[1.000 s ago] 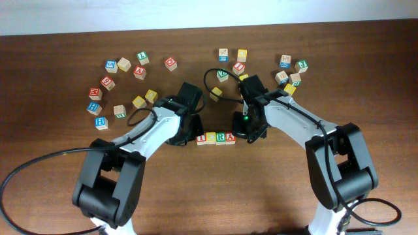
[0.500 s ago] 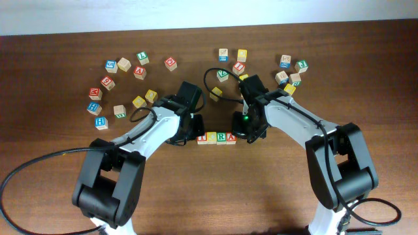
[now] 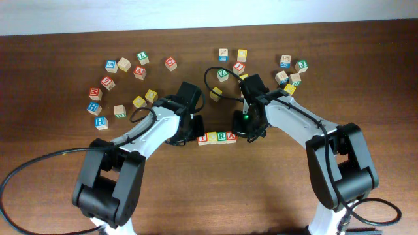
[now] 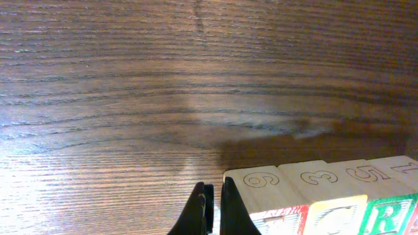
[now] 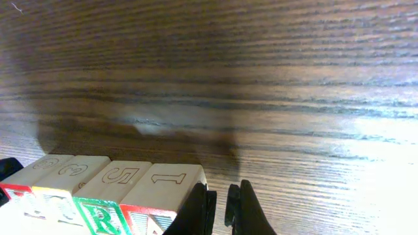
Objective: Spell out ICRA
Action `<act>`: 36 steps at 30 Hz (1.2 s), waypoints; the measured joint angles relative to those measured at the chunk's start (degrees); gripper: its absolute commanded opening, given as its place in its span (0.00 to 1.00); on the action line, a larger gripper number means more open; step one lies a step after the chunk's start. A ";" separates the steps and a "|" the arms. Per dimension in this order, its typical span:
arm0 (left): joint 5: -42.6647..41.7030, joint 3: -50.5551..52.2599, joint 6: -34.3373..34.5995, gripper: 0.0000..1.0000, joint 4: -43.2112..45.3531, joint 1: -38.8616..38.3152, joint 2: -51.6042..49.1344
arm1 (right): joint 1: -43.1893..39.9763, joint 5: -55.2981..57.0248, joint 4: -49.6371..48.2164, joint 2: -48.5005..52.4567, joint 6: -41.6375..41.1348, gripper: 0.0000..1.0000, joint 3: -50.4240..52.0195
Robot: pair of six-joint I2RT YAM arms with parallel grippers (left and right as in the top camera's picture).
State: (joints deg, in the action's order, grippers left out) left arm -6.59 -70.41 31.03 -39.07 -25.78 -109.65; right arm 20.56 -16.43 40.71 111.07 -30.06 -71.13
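While four blocks (image 3: 216, 138) form one row, left gripper (image 4: 214, 210) and right gripper (image 5: 222, 207) flank it, both pressed together.

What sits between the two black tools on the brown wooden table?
A row of four wooden letter blocks fills the gap from left tool to right tool, seen in the overhead view.
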 measured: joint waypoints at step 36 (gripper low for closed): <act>0.37 -0.07 -0.20 0.00 -3.50 4.55 0.13 | -3.65 1.92 13.20 0.02 0.37 0.04 -6.10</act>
State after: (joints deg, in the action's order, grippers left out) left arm -6.22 -70.48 30.83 -42.57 -21.23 -109.51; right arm 16.91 -14.50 53.91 111.09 -29.69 -77.23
